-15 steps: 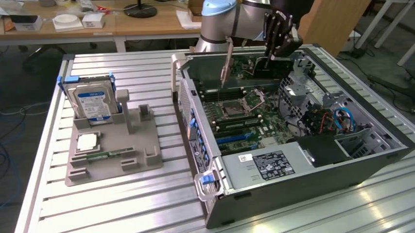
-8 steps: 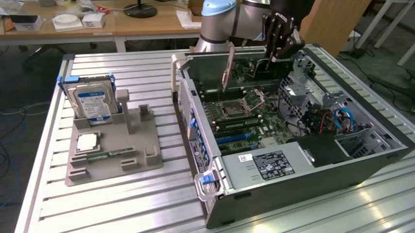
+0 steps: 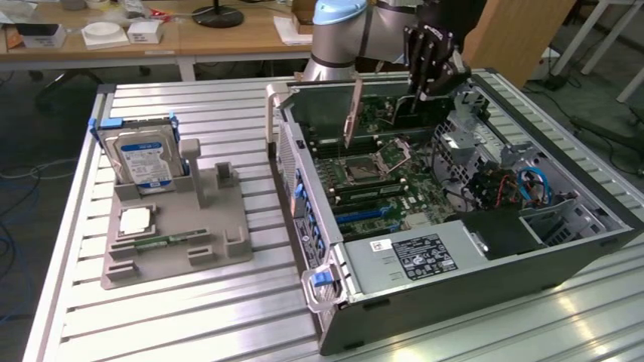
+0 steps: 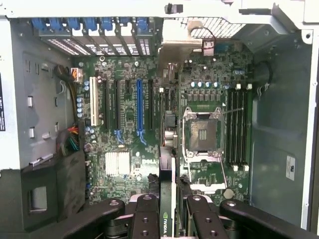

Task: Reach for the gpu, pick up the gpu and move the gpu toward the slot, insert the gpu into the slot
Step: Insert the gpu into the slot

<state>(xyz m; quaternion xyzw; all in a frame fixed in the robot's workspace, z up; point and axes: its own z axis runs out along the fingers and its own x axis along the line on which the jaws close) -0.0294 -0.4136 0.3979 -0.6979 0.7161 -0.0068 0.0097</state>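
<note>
Wrist view shows us the claw (image 4: 169,211) partly closed on the gpu (image 4: 167,174), held edge-on above the motherboard (image 4: 124,124) inside the computer case (image 4: 279,149), so we judge pickup done, insertion not yet.

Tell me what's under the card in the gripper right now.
The motherboard in the open case, with a blue slot and black slots beside the card. The strip directly beneath is covered by the card itself, held edge-on in the gripper.

The arm (image 3: 340,34) points down, pincer (image 3: 423,92) clamped on the gpu (image 4: 166,221).
</note>
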